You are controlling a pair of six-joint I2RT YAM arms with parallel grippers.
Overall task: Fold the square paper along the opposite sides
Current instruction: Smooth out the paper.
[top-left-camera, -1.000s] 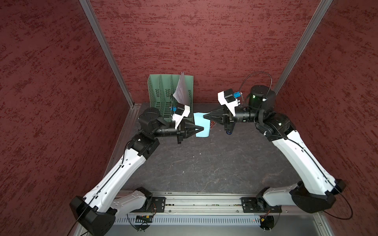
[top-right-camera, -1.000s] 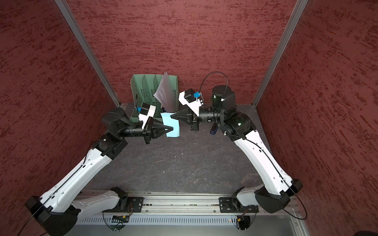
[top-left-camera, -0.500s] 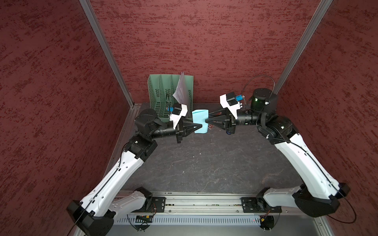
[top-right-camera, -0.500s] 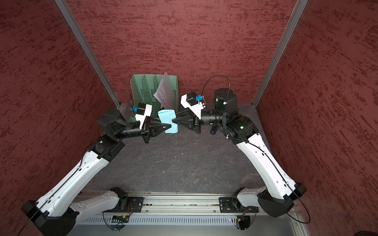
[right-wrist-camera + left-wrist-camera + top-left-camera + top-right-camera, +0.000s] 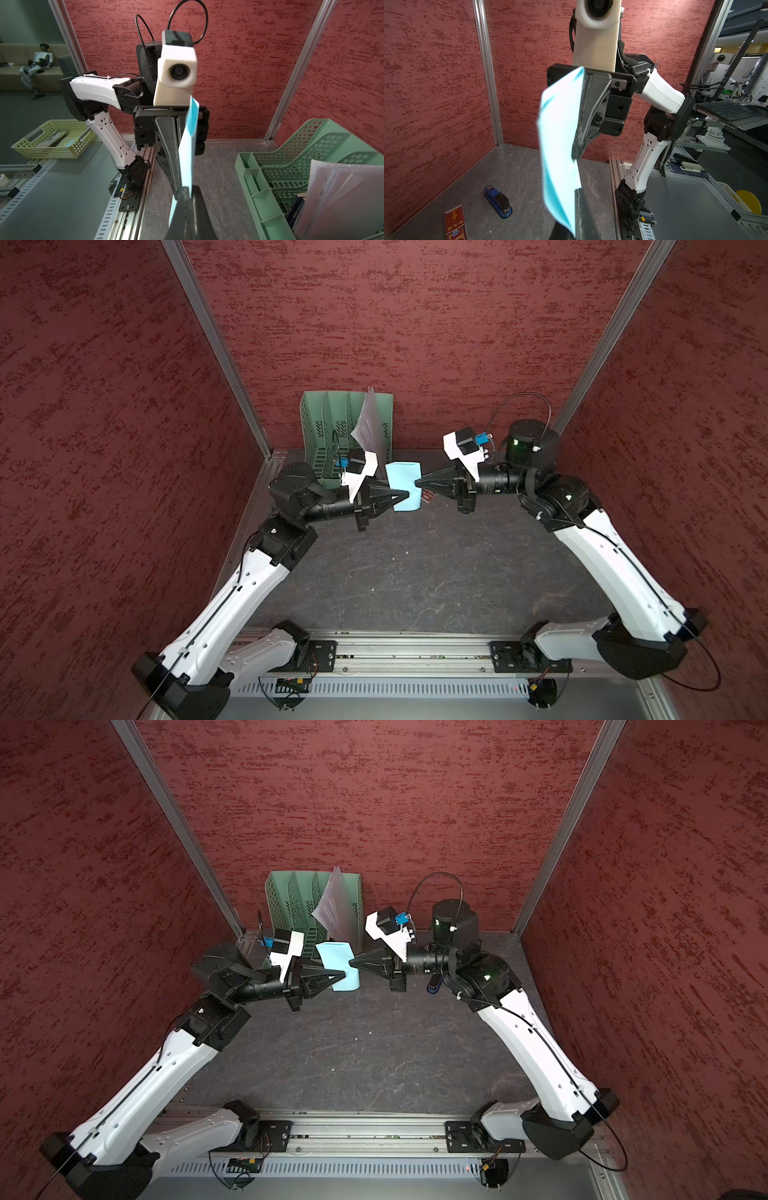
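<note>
square paper (image 5: 402, 485) is off the tabletop (image 5: 415, 572), in the air near the back edge, just in front of the green file rack (image 5: 328, 427). left gripper (image 5: 406, 497) has its jaws clenched on 1 side of it, lower down. right gripper (image 5: 419, 482) has its jaws clenched on the opposite side, a bit higher. The right wrist view agrees: the paper runs straight into the right jaws.

It hangs roughly upright between the 2 tips, bowed, top end rounded. No sharp crease that I can see.

Handling, my read: very light, floppy, no stiffness across the span, so it buckles wherever the tips close in. It likely slips or tears if the 2 arms pull apart. Best hold is shallow, close to the side edges, leaving the middle free to bend. The crease probably needs pressing flat on the tabletop.

red packet (image 5: 454, 220) and blue stapler (image 5: 498, 204) lie on the tabletop, apart from the paper.
</note>
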